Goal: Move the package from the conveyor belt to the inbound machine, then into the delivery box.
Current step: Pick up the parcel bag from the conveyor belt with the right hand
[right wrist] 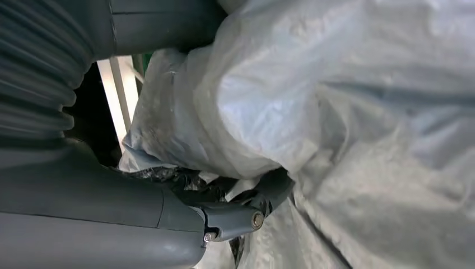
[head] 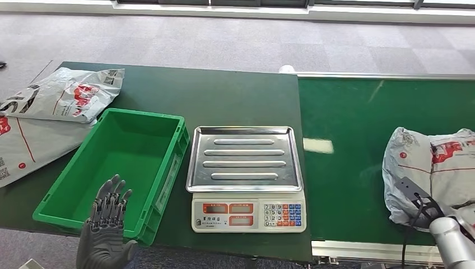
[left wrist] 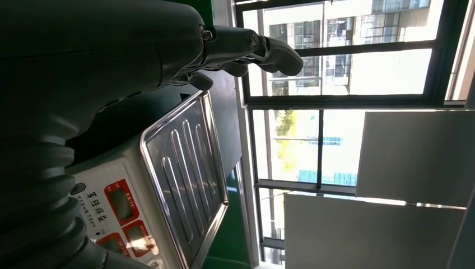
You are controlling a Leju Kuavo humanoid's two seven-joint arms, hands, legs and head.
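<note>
While the head view looks down on a dark green table (head: pixel 224 95) joined to a brighter green conveyor belt (head: pixel 358 123) on its right, a grey plastic package (head: pixel 434 168) with red printing lies on the belt near the right edge of the picture. The robot's right hand (right wrist: pixel 168 213) is at the near side of this package; in the right wrist view its thick grey thumb presses into the crumpled grey plastic and the bag bulges over the hand, so the hand appears to be gripping the package, though its darker fingers are hidden. In the middle of the table stands the inbound machine, a weighing scale (head: pixel 246 216) with a ribbed steel tray (head: pixel 245 158), red displays and a coloured keypad; nothing lies on the tray. Just left of the scale sits the delivery box, a green plastic crate (head: pixel 168 168) that holds nothing. The left hand (head: pixel 107 224) hovers over the crate's near edge, palm away, fingers spread apart and holding nothing. Two more grey mail bags (head: pixel 61 95) lie at the far left of the table, beside the crate. Grey carpet floor (head: pixel 224 39) runs beyond the table.
</note>
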